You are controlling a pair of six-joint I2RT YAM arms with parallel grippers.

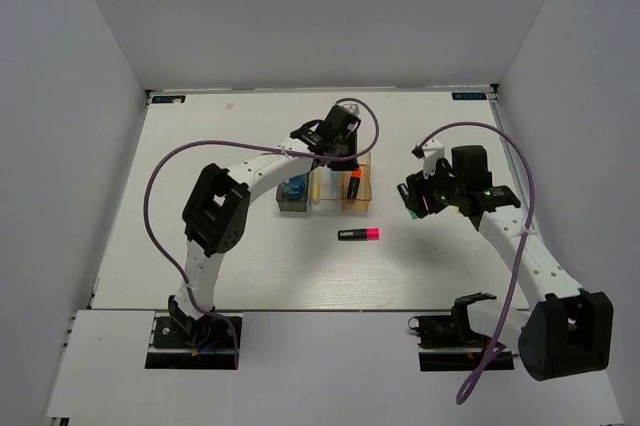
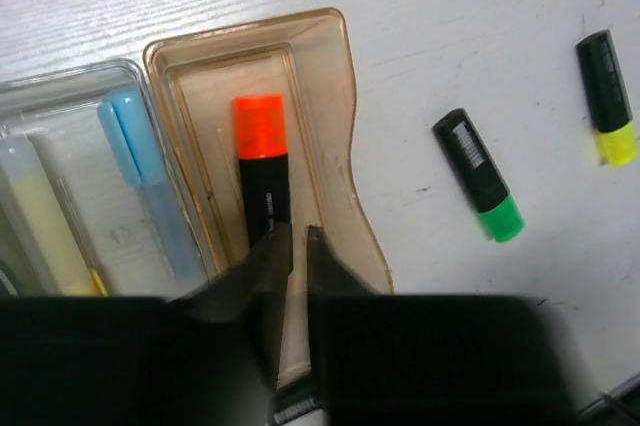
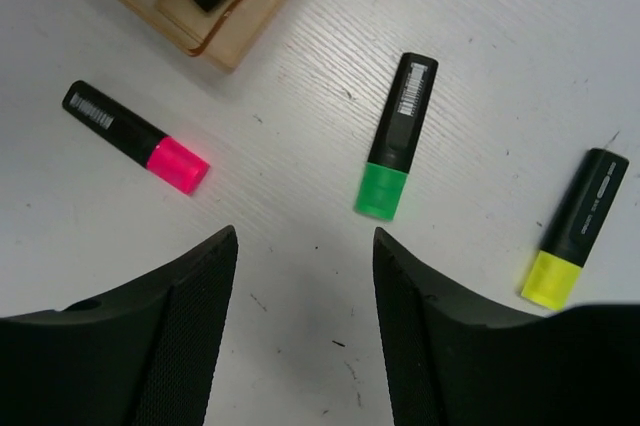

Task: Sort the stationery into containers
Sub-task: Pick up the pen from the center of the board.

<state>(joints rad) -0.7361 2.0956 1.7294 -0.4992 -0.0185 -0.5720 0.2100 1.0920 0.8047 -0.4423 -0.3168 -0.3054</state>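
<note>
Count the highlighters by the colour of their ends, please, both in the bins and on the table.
Orange highlighter: 1
Pink highlighter: 1
Green highlighter: 1
Yellow highlighter: 1
Total: 4

The left tool [image 2: 298,236] hangs over the end bin [image 2: 250,28]. Inside it, the boxed highlighter [image 2: 263,176] lies lengthwise on the bottom, running from under the tool's tips straight ahead. Just left of that bin, the middle bin [image 2: 80,86] holds two sticks side by side: the near stick [image 2: 135,161] and, left of it, the far stick [image 2: 40,206]. The third bin [image 1: 292,196] ends the row beyond.

On the counter [image 3: 300,66] ahead of the right tool [image 3: 305,236], three more lie apart: the left highlighter [image 3: 135,136], the middle highlighter [image 3: 397,136] and the right highlighter [image 3: 575,231]. The end bin's corner sits beyond the left highlighter.
</note>
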